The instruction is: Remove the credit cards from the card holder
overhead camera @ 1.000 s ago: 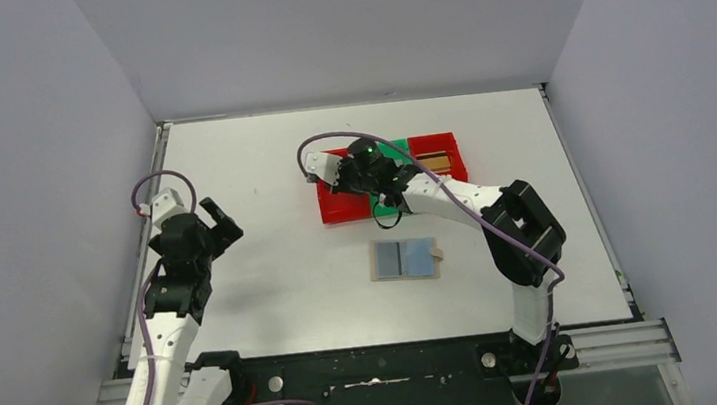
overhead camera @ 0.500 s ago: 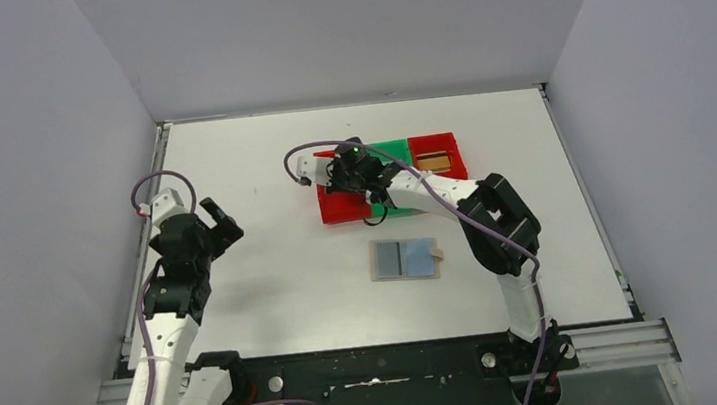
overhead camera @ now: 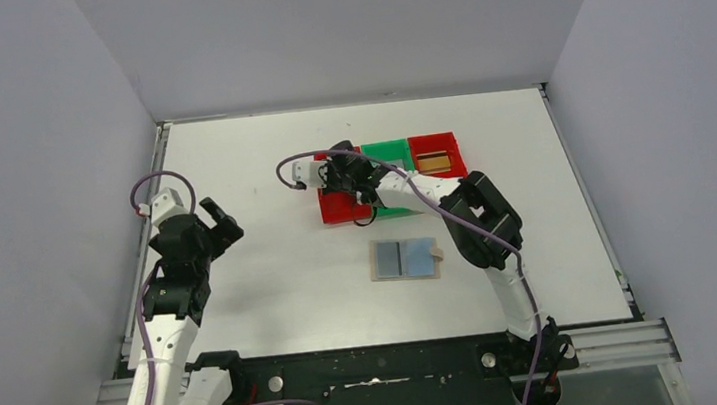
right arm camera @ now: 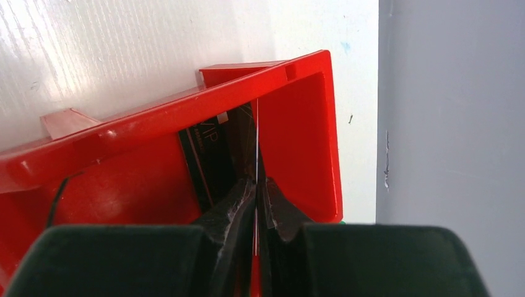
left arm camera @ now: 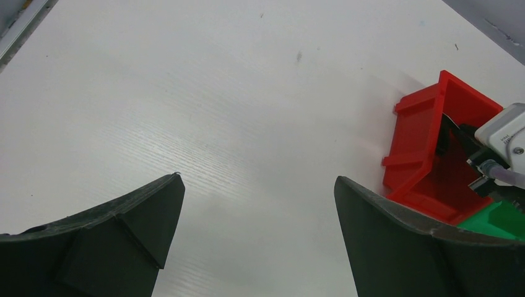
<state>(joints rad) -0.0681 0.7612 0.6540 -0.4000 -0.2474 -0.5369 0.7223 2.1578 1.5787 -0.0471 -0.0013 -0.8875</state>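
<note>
From above: the card holder (overhead camera: 407, 258) lies open on the worktop (overhead camera: 274, 302), blue lining up, near the middle. Behind it, the right gripper (overhead camera: 337, 175) dips into the left red bin (overhead camera: 335, 210). A gold-brown card (overhead camera: 434, 161) sits in the right red bin (overhead camera: 457, 157). The left gripper (overhead camera: 208, 221) hangs well apart at the left.

Left wrist: jaws released, spread wide over bare worktop.

Right wrist: jaws clenched on a thin card (right arm camera: 255, 154) seen edge-on, inside the bin, just beside a dark card (right arm camera: 207, 158).
</note>
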